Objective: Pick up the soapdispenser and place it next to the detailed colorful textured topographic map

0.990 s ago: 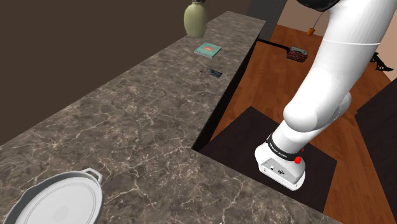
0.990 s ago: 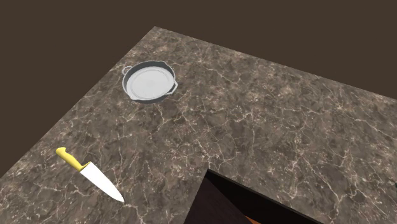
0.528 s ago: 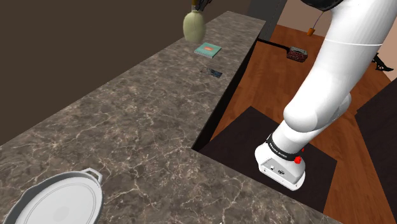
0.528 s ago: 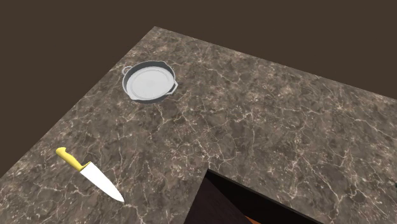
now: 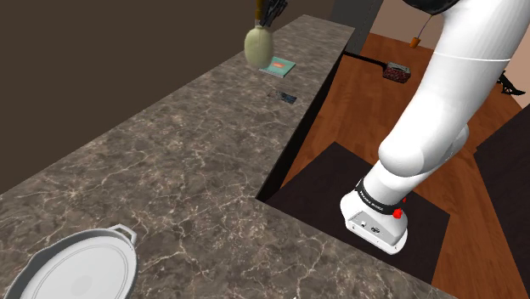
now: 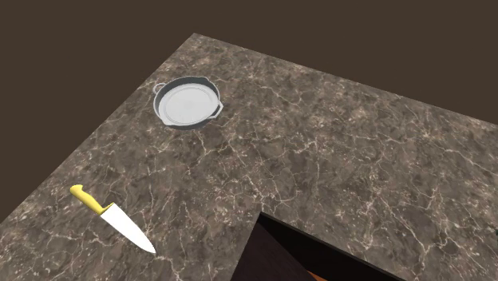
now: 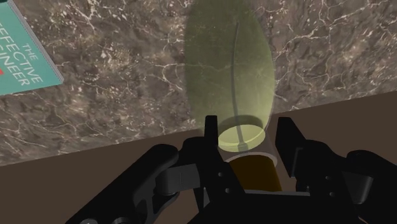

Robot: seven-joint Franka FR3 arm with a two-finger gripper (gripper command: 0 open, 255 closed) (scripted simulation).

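Soap dispenser point(image 5: 260, 44) is positioned at the counter's point(image 5: 187, 153) far end, just left of the book point(image 5: 283, 67) in the shoulder view, pan point(image 5: 76, 270) is set at the near end, knife point(image 6: 120, 224) is laid well apart from it.

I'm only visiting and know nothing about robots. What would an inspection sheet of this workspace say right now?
Surface: dark veined stone counter, with a cut-out where the stand sits.
Job's things: olive-green soap dispenser, clasped at its neck, close by the teal book.
Clutter: grey pan; yellow-handled knife; small dark flat item.
Grippers: tool shut on the soap dispenser.
Cables: thin dark line on the floor; cannot tell whether it is a cable.
Surroundings: wooden floor, dark mat under the stand, small reddish box.
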